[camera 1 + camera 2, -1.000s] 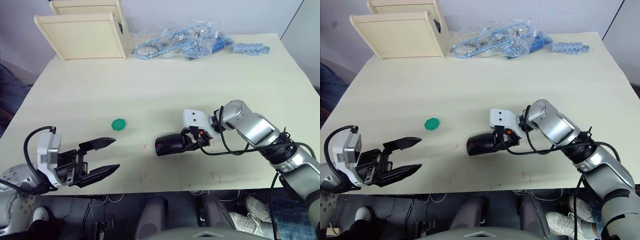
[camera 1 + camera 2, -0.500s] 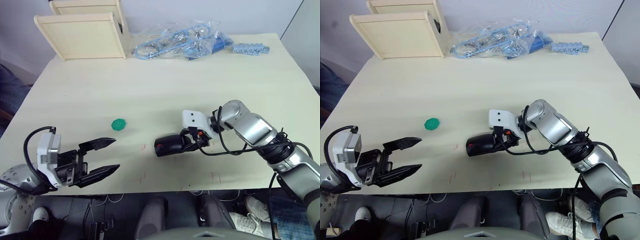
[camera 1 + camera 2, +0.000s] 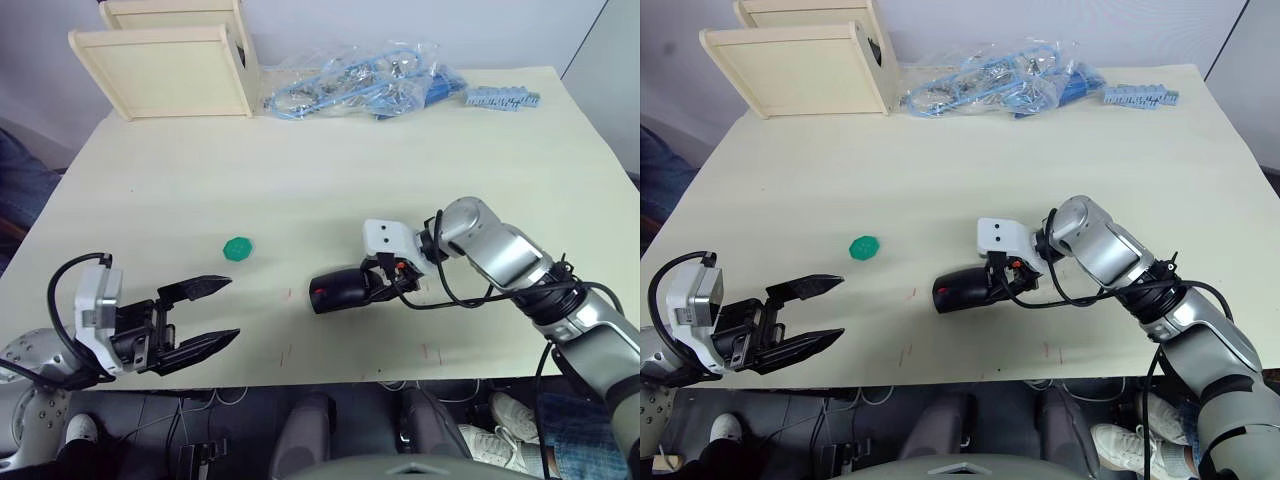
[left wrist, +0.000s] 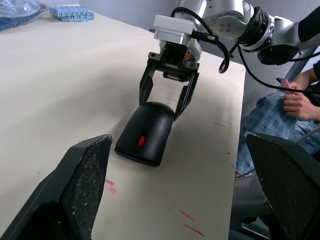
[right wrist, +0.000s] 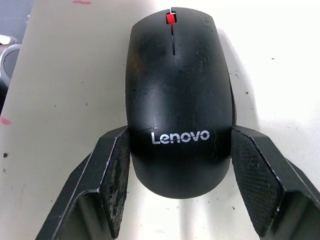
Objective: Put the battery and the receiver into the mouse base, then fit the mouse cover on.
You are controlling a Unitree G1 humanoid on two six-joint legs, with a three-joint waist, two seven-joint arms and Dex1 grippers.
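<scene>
Seemingly near done. From the head: finds the mouse cover [image 3: 338,290] seated over the mouse base [image 4: 134,154], held tilted, nose down, just above the worktop [image 3: 300,170] near its front edge, with the right gripper [image 3: 372,283] reaching in at the rear end. Puts the left gripper [image 3: 215,312] well apart at the near left corner, jaws wide apart and holding nothing (parked out of the way, most likely). Notes a green disc [image 3: 237,247] between the two, touching neither.

From the left wrist: looks along the worktop at the mouse's nose. Sees the right jaws straddling its tail, one finger down each flank, tips close to the worktop.

From the right wrist: shows the pads [image 5: 116,175] set against both sides of the cover's broad rear, clamped on it, with the red wheel [image 5: 171,18] pointing away. Reads as a steadying or squeezing hold, meant to bed the shell fully onto the base. Suggests battery and receiver are inside by now, though cannot confirm that. Cannot make out the seam between cover and base well enough to call it latched.
</scene>
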